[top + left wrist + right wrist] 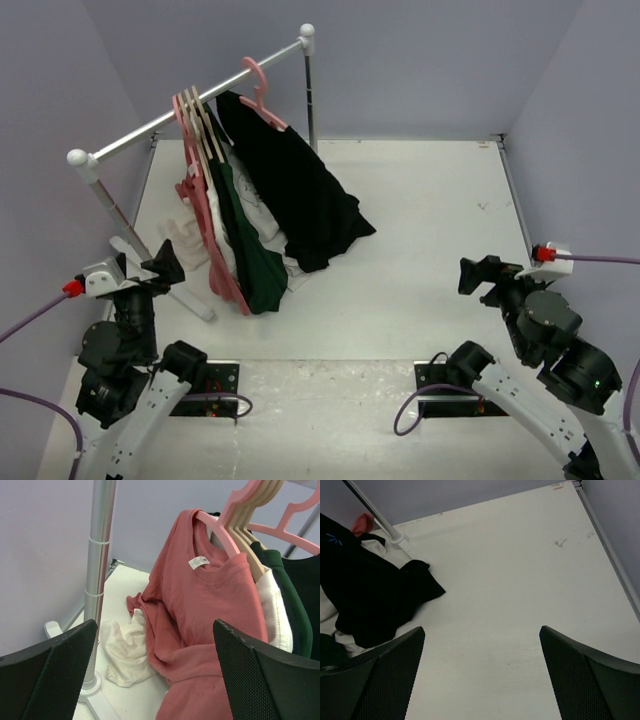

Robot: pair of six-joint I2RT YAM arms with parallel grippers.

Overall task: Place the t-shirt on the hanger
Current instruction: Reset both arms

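The black t-shirt [296, 196] hangs from the pink hanger [262, 92], whose hook sits over the rail near its right end. The shirt's lower part spreads onto the table [430, 220]. The right wrist view shows that heap of the t-shirt [370, 595] at the left. In the left wrist view the hanger [295, 519] is at the top right, with a strip of the t-shirt [311, 605] below it. My left gripper [165, 266] [155, 626] is open and empty beside the rack's left post. My right gripper [480, 275] [482, 630] is open over bare table, well right of the shirt.
The clothes rail [190, 100] rests on two posts, the left post [100, 555] close to my left gripper. On it hang a salmon-pink shirt [210, 610], pale beige hangers [252, 545], a white shirt [262, 225] and a dark green garment [250, 255]. A white cloth [125, 652] lies by the post's foot.
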